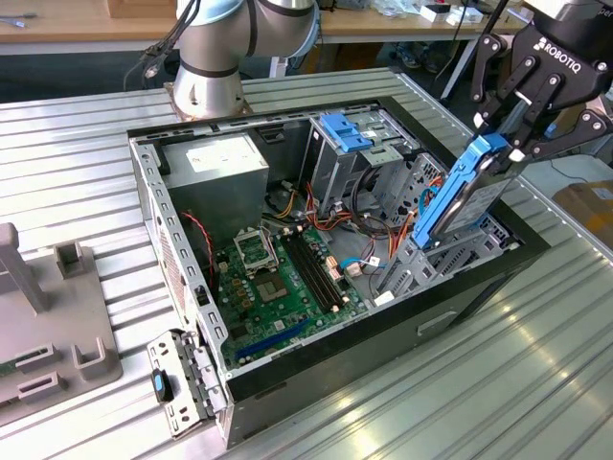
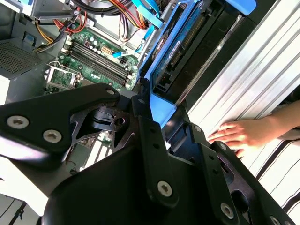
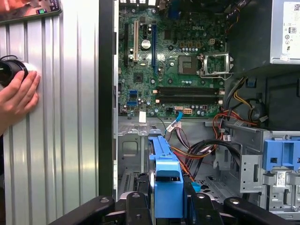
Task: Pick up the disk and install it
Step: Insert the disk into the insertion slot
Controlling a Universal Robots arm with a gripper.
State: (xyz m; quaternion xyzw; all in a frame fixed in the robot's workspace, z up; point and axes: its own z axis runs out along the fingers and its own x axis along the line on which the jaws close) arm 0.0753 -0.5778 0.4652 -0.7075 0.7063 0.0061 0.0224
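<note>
one black gripper [image 1: 503,149] hangs over the exterior view's right end of the open computer case [image 1: 144,192], its fingers [image 1: 524,113] clamped on the upper end of the disk [image 1: 460,196]. the disk stands on edge and steeply tilted: its long axis runs from the fingers down into the case, upper end leaning toward the exterior view's right, lower end at the grey drive bay [image 1: 421,268] next to the motherboard [image 1: 287,278]. whether that end is already seated in the bay i cannot tell. in the first wrist view its blue frame shows edge-on, pointing toward the motherboard. a person's hand [image 3: 16,96] lies on the ribbed metal bench [image 1: 536,364] outside the case wall
</note>
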